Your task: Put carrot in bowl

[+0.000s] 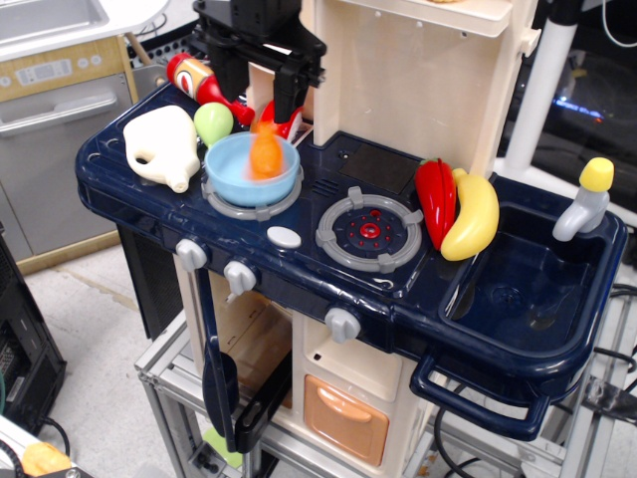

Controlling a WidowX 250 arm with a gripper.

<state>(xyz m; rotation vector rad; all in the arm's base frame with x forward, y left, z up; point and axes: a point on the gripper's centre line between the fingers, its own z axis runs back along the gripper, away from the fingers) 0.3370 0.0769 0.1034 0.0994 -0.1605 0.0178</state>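
Note:
The orange carrot [265, 150] is motion-blurred and upright, with its lower end inside the light blue bowl [228, 166]. The bowl sits on the left burner of the dark blue toy stove. My black gripper [261, 100] hangs directly above the bowl, with its two fingers spread apart. The carrot is below the fingertips and no longer between them, so the gripper is open and empty.
A cream jug [163, 147] and a green pear [212, 122] stand left of the bowl, with a red bottle [200, 81] behind them. A red chili [436, 199] and a yellow banana [475, 215] lie right of the grey burner [369, 234]. The sink [518, 289] and faucet [585, 201] are at the right.

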